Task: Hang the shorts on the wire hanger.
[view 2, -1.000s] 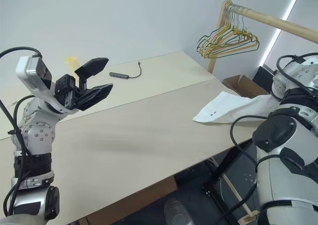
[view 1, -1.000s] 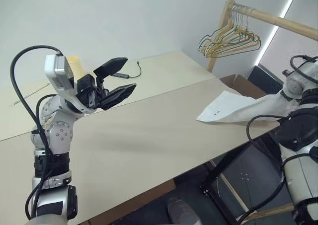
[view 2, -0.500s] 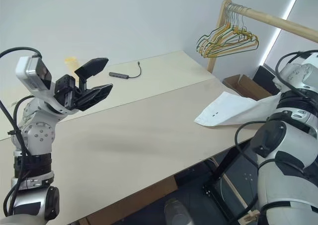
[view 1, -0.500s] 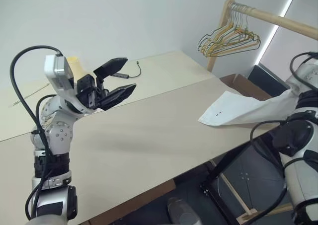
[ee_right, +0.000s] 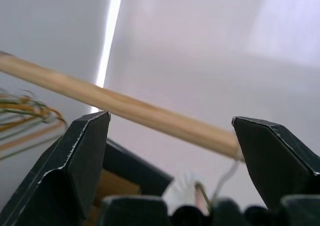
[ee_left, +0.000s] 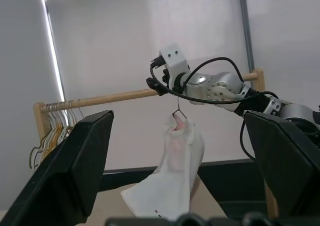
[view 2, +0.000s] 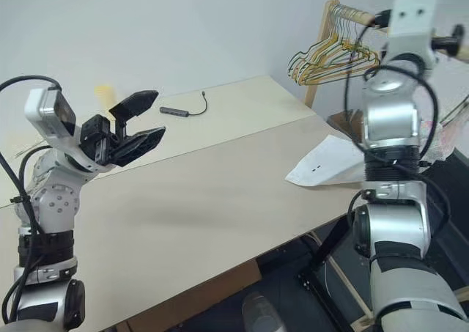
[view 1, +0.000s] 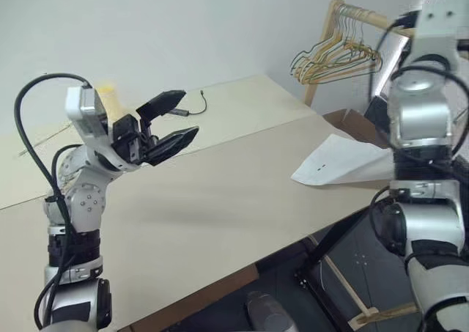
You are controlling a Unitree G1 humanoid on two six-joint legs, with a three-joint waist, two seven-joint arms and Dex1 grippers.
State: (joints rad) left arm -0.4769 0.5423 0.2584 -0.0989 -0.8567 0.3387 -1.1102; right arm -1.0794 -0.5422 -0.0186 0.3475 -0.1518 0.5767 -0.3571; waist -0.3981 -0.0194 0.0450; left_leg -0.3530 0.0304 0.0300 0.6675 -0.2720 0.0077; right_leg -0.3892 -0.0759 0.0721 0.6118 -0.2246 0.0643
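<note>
We see the shorts point(ee_left: 172, 178) hanging from the wire hanger point(ee_left: 178, 113) on the rail point(ee_left: 115, 97), below our right gripper point(ee_right: 170, 136).

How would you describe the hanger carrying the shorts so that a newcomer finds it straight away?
Start at the wooden rail beyond the table's far right corner. Apart from the bunch of coloured hangers at one end, a single thin wire hanger hooks over the rail. It alone carries cloth: the white shorts droop from it down to the table.
</note>
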